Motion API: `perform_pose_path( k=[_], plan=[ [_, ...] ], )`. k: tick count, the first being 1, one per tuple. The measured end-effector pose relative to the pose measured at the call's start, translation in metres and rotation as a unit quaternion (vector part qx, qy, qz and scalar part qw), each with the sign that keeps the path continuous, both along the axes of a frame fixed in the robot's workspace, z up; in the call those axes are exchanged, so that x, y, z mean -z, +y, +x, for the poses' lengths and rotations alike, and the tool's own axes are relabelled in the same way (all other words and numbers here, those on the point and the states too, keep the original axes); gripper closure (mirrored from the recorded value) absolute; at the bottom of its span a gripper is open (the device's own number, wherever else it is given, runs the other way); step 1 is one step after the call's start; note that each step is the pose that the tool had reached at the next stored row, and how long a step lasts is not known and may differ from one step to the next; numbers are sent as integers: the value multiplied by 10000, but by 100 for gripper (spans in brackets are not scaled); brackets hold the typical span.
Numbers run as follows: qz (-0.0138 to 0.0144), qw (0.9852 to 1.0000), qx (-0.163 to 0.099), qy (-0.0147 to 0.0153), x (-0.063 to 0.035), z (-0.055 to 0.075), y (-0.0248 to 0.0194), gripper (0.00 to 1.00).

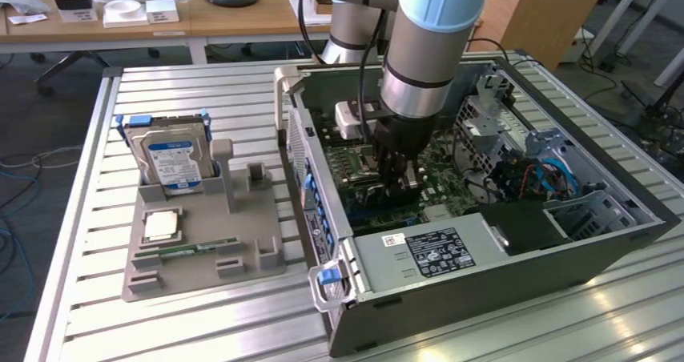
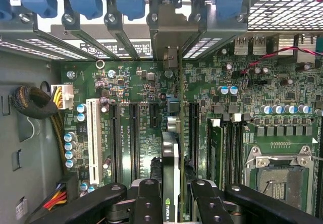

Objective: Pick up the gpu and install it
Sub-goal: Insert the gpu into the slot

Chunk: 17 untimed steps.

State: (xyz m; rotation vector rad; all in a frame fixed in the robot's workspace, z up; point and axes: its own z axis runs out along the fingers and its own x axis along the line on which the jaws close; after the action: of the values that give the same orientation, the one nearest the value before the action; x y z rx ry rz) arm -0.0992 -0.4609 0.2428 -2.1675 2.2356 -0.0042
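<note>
Install step: gripper (image 2: 170, 196) clamped on the gpu (image 2: 170, 163), card held edge-on inside the case (image 1: 598, 254), low over the motherboard (image 2: 136, 82) slots, bracket toward the rear openings. Seating calls for card edge square over slot, bracket aligned

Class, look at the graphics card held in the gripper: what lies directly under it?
Under the graphics card, held by the gripper, lies the green motherboard with black slots. The slot directly beneath is covered by the card.

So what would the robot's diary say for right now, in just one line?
gripper: shut on gpu | gpu: edge-on, above motherboard slots | place: inside computer case | hard drive: in holder outside case
</note>
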Motion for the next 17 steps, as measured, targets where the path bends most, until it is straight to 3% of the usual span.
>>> perform_pose_path(
  k=[13,17],
  plan=[
    [4,10000,1,0,5,-2,1,73],
    [1,10000,0,-1,3,0,1,60]
  ],
)
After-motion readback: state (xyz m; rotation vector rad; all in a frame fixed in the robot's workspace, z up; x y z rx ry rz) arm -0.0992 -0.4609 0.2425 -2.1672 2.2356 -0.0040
